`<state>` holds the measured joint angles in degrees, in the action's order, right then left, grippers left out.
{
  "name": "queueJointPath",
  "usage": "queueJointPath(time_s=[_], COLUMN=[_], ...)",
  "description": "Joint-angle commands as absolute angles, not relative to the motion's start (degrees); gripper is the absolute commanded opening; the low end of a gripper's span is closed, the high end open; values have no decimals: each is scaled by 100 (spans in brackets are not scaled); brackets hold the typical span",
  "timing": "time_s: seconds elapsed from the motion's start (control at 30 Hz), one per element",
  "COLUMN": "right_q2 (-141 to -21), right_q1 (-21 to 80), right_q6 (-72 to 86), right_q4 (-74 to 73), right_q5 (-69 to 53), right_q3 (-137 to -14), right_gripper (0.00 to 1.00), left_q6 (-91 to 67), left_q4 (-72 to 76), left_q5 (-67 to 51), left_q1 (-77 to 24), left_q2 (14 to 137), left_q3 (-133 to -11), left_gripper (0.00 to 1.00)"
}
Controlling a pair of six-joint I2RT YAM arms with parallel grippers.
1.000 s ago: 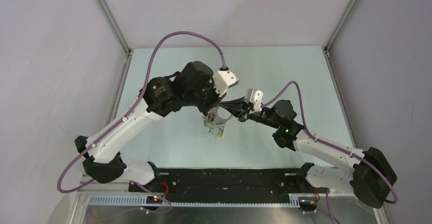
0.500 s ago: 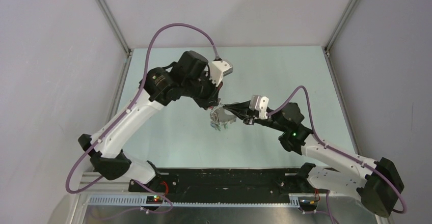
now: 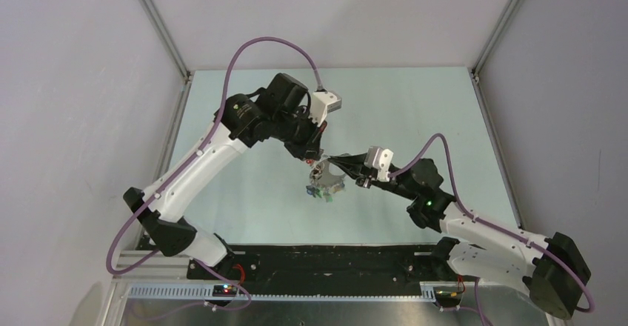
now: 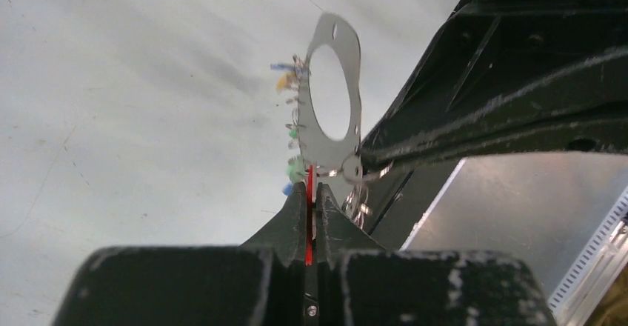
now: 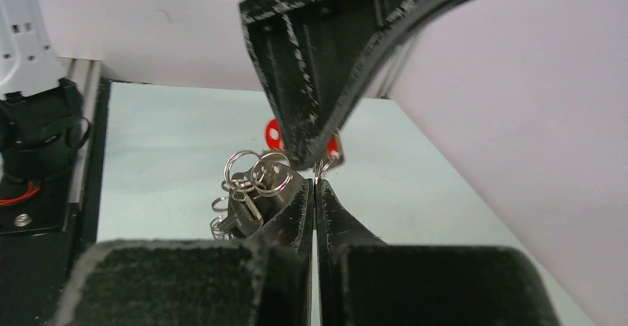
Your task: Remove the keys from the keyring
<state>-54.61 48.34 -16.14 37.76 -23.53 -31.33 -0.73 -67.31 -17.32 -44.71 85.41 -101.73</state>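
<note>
We noted the keyring (image 4: 326, 150) had drifted slightly. The left tool (image 4: 312, 189) stayed clamped on the red key (image 4: 309, 226) beside it, and the right tool (image 5: 315, 184) pinched its edge. No keys (image 4: 293, 130) freed yet.

Our left claw (image 4: 312, 189) is pinched tight. Just right of it, our right claw (image 5: 316, 185) is likewise clamped.
</note>
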Motion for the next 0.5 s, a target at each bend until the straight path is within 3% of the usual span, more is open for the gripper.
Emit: queueJointPath(time_s=[0.0,0.47], right_q2=[-5046,-4875], right_q1=[4797,4482], right_q6=[-1487,-1040], right_q4=[4608,4810], right_q5=[-1656,-1756], right_q3=[-2926,-2672], right_gripper=[0,0], left_q6=[-278,-201], left_q4=[-6567,-6329], left_q5=[-1501,-1928], left_q1=[-4185,-4067], left_q2=[8428,8394], left_q3=[-10059,-9950], left_gripper=[0,0])
